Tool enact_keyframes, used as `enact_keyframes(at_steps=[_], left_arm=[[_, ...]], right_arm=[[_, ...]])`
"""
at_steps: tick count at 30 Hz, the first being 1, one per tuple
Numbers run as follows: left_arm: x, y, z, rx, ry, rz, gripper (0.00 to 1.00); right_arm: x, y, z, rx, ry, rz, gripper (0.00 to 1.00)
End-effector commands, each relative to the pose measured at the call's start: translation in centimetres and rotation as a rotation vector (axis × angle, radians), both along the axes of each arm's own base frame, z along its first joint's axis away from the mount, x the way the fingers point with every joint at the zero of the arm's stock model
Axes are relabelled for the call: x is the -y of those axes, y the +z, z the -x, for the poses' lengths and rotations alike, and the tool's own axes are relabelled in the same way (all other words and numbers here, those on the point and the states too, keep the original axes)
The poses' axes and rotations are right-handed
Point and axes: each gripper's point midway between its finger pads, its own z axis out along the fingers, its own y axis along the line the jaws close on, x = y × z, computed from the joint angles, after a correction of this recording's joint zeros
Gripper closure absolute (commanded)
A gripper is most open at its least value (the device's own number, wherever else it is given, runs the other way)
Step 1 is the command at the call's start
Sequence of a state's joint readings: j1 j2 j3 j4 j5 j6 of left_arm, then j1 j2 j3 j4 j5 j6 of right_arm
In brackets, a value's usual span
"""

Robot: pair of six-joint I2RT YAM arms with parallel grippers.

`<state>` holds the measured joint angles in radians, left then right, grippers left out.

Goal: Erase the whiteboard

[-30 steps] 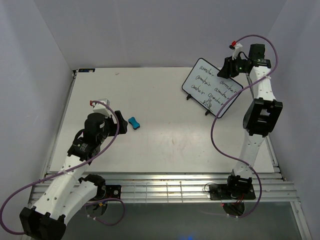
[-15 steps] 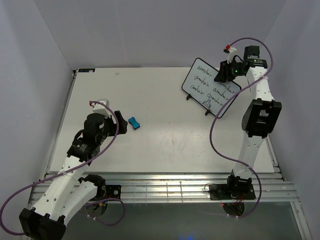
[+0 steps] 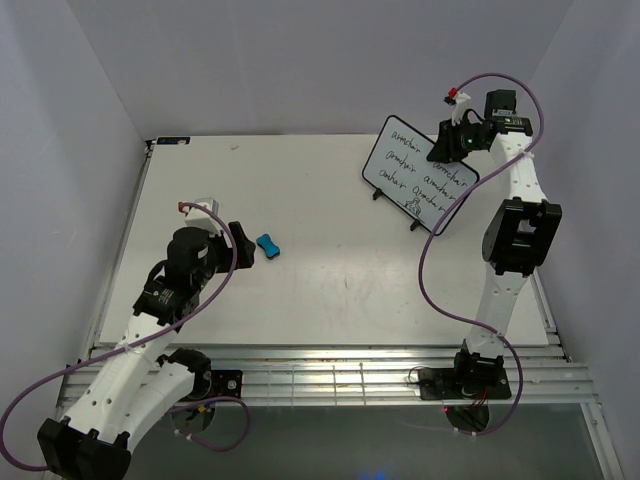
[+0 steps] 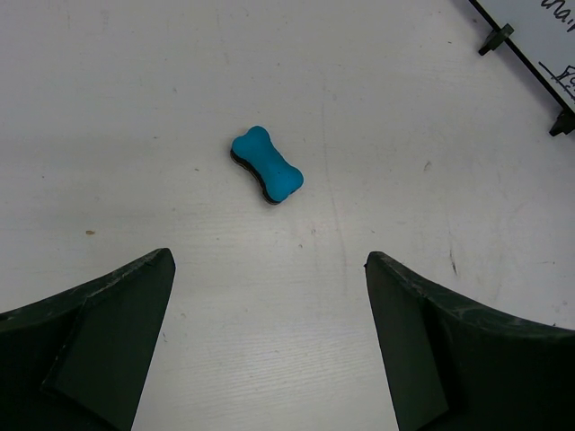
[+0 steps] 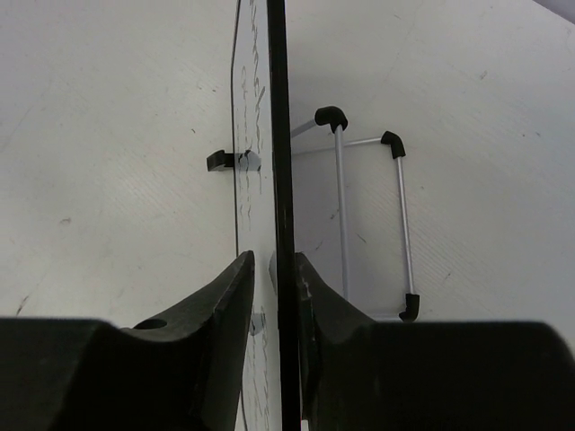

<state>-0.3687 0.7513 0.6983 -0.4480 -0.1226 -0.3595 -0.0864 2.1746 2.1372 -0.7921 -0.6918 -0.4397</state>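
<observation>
Blue, bone-shaped and dark along its lower edge, the eraser lies flat on the white table just ahead of our left gripper. It is roughly in line with the gap between the fingers and touches neither of them. That gripper's fingers are spread wide, with only bare tabletop between them. Well beyond the eraser, ahead and off to this gripper's right, we see a corner of the whiteboard and two black feet of its wire stand.

Our right gripper is at the whiteboard's top edge, near the middle of that edge. Its wrist camera looks straight down along the thin black frame, and the board runs away from the fingertips to the table below. One finger sits on the written side and the other on the back, so the frame lies between them. The back finger looks to be against the frame. On the written side a thin pale sliver shows beside the finger. We cannot tell whether the fingers are pinching the board or only standing close around it.

Behind the board, on the back finger's side, the stand's thin metal legs with black caps rest on the table. From above, the board leans back in the stand, and rows of black handwriting cover its face below the gripper.
</observation>
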Motion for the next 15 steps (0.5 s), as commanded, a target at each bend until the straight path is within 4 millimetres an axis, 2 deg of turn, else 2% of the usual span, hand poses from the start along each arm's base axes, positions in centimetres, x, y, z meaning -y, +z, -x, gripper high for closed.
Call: enact_keyframes(at_steps=[1,3,5,6,15], left_arm=[[0.2,1.0,0.1,0.026,-0.012,0.012,0.02],[0.3,1.1,0.1,0.029,-0.015,0.012,0.02],[0.3,1.0,0.2,0.027,-0.016,0.014,0.02],[0.3,1.1,0.2,0.028,-0.018,0.014,0.02],[0.2,1.2,0.2,0.033,-0.013,0.015,0.02]], right_arm=[[-1.8,3.7,0.8,0.047,0.039,-0.042,0.71],[-2.0,4.3,0.9,0.059,0.043,-0.052,0.71],[-2.3,4.8,1.0,0.069,0.056,-0.063,0.89],[-2.3,5.3,1.1,0.080,0.057,-0.066,0.92],[-2.1,7.8,1.6,0.136,0.014,-0.059,0.92]])
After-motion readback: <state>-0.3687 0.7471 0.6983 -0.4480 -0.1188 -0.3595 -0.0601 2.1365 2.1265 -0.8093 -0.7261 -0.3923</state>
